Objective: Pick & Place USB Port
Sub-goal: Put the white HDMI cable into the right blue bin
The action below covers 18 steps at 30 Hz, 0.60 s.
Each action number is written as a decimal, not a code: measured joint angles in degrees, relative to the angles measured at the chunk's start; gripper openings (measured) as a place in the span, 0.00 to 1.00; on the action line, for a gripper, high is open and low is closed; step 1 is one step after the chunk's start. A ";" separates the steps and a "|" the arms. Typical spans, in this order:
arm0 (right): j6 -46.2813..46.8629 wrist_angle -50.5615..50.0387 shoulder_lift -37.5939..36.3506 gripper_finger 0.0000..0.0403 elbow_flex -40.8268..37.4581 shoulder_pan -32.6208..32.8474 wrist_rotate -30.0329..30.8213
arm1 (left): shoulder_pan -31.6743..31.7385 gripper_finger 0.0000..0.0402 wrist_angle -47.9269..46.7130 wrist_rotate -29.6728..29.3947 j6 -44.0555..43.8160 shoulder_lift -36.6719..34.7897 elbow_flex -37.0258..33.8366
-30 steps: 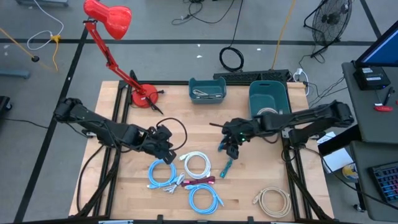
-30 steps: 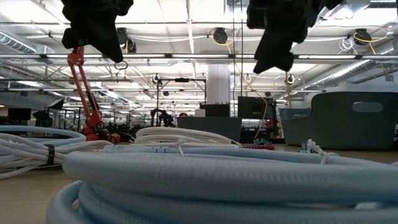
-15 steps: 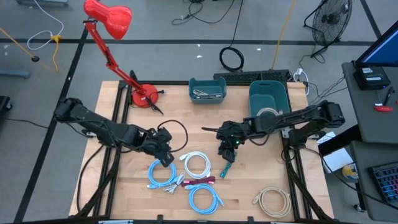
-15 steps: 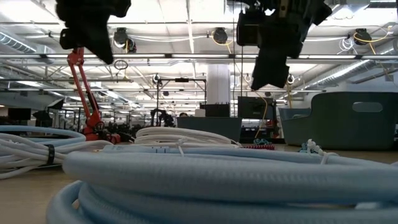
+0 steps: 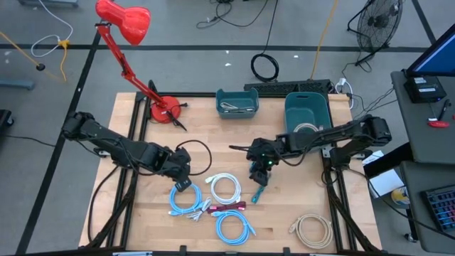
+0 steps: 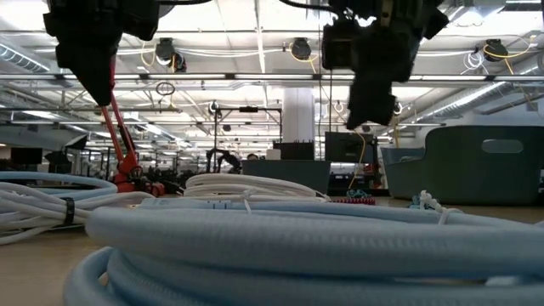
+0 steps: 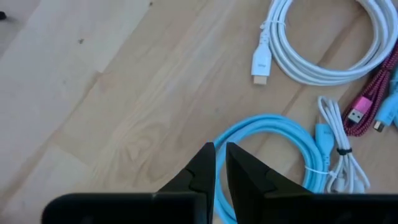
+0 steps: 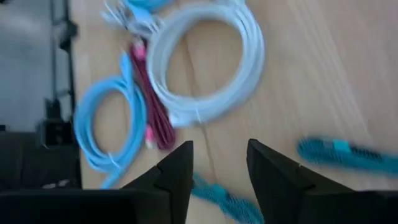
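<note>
Several coiled cables lie flat on the wooden table: a light-blue coil [image 5: 186, 200], a white coil [image 5: 225, 187], a pink-red braided cable [image 5: 227, 208], a second blue coil [image 5: 234, 227] and a short teal cable [image 5: 257, 190]. My left gripper [image 5: 182, 176] hangs slightly open above the table at the far edge of the light-blue coil [image 7: 273, 134], touching nothing. My right gripper [image 5: 260, 171] hangs open in the air beside the teal cable [image 8: 339, 152], between it and the white coil [image 8: 205, 68]. The low view shows both grippers, left [image 6: 95, 68] and right [image 6: 370, 81], well clear of the table.
A small teal bin [image 5: 237, 102] and a larger teal bin [image 5: 308, 112] stand at the far edge. A red desk lamp [image 5: 124, 21] rises from its base [image 5: 165, 110] at the far left. A beige coil [image 5: 313, 229] lies near the right front corner.
My left gripper has moved toward the table's near edge and a little left, ending over the far edge of the light-blue coil, and has tipped to point more steeply down. My right gripper has shifted slightly toward the table's near edge and down. The cables have stayed where they were.
</note>
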 joint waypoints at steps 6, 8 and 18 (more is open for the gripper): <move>-2.82 -1.13 3.83 0.39 6.36 -1.21 5.26 | 0.00 0.09 -0.29 -0.11 3.20 0.00 0.00; -4.49 -5.07 5.68 0.39 9.76 -1.42 6.54 | 0.00 0.09 -0.47 -0.13 4.84 -0.04 0.01; -7.55 -17.75 19.46 0.38 26.34 -0.57 9.52 | -0.17 0.09 -2.99 1.22 11.95 -0.02 0.02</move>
